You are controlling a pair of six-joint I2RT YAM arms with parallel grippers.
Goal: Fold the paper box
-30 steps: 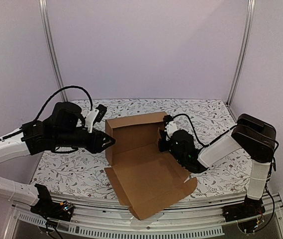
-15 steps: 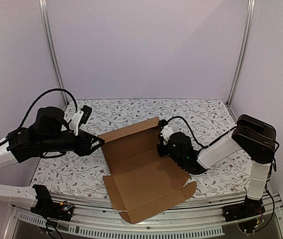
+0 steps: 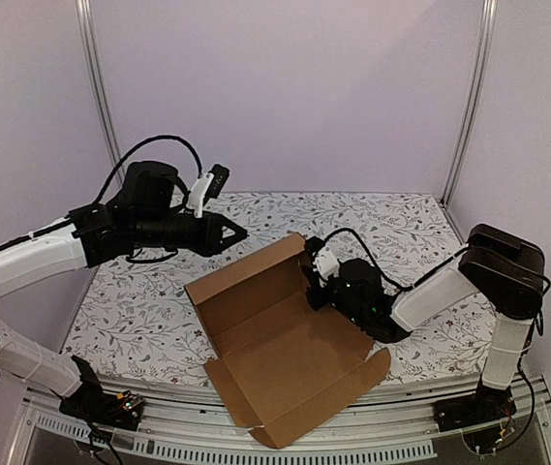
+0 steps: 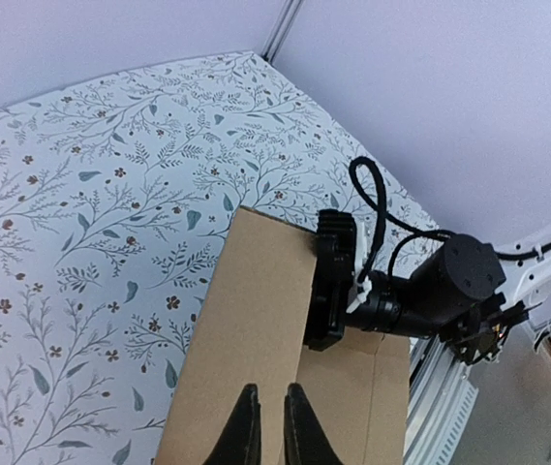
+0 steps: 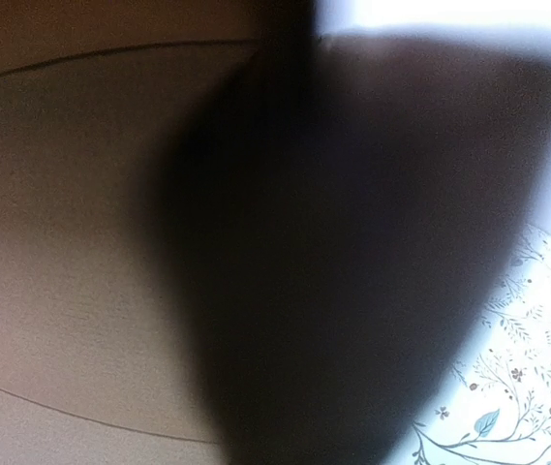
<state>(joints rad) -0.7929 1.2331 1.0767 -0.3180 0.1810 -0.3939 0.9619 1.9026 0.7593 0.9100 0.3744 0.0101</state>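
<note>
Table (image 3: 401, 218): white cover, grey-blue leaf-and-flower print. Only box (image 3: 285, 358) lies on it: brown cardboard, unfolded, inner face up. Box's main panel flat on cover, far panel tilted up. Box's near corner overhangs table's front edge. Cover visible left, right, behind box.

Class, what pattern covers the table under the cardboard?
White cloth with grey-blue leafy sprigs, clearest from the left wrist.

Noting flat brown corrugated cardboard sheet (image 3: 285, 339) covering the middle and near edge of the white floral-print table (image 3: 391, 228), rear panel tilting upward as a low wall. Finding black right gripper (image 3: 314, 278) pinching that panel's right end, white arm (image 3: 428, 291) barring the right side. Recording bare tabletop passable along rear, left and far right.
</note>
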